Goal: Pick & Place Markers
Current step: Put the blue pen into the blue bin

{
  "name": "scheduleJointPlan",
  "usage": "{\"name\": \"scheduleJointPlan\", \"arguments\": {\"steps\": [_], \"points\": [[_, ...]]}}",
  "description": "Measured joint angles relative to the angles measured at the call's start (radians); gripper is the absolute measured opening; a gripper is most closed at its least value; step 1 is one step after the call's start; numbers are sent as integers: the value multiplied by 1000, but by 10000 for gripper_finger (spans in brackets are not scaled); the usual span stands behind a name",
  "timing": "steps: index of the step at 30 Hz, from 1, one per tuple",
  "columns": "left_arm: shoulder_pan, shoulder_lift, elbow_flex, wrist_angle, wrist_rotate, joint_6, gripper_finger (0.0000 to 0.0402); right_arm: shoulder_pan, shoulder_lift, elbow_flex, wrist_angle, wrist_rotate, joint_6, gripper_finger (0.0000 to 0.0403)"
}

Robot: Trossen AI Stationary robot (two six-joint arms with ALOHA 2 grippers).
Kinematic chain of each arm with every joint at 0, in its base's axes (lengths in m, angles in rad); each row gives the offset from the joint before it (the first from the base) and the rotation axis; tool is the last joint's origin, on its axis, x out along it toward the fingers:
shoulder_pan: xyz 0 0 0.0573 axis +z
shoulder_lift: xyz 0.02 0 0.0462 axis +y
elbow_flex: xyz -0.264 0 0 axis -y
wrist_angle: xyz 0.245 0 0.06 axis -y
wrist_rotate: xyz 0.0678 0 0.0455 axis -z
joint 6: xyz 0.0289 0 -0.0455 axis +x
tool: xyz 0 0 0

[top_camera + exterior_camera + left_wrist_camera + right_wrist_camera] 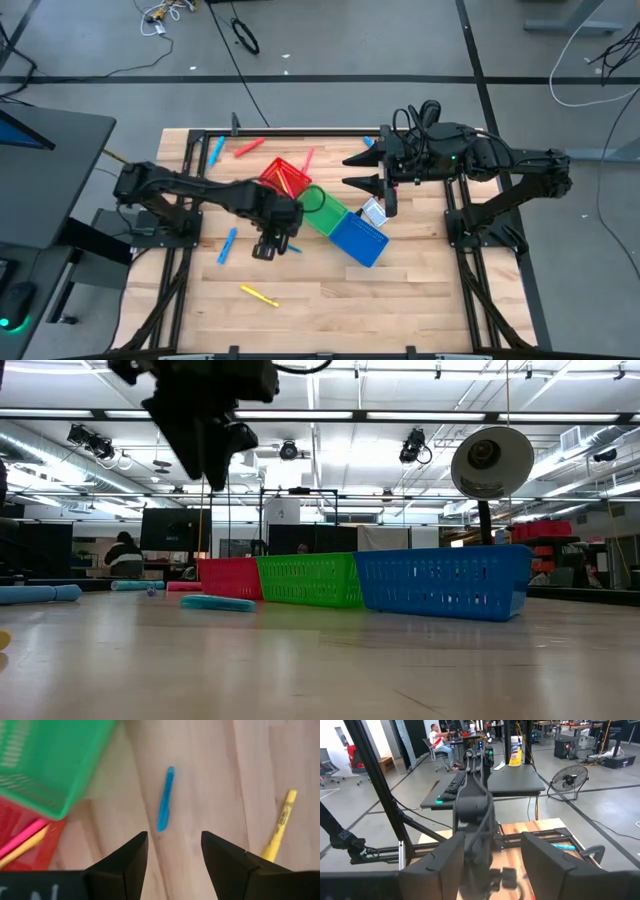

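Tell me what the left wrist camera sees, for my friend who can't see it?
The left gripper hangs open and empty above a wooden table, its two dark fingers framing a blue marker lying below. A yellow marker lies off to one side, and a green bin and a red bin holding markers sit at the other.

table (400, 290): pale smooth wood | bins (440, 582): glossy perforated plastic

Left gripper (267, 247) hovers mid-table, pointing down, fingers parted, empty. Right gripper (362, 170) raised, level, fingers apart.
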Motion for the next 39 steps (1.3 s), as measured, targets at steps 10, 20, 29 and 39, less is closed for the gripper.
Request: {"name": "scheduleJointPlan", "arguments": {"steps": [10, 20, 29, 39], "points": [[-54, 188, -29, 61, -91, 65, 190, 0, 0, 0, -1, 0, -3, 196], [-26, 304, -29, 135, -80, 92, 190, 0, 0, 0, -10, -12, 8, 196], [-26, 307, -29, 204, -64, 153, 190, 0, 0, 0, -16, -12, 8, 196], [-26, 366, -22, 184, -39, 142, 190, 0, 1, 1, -13, -12, 0, 196]]}}
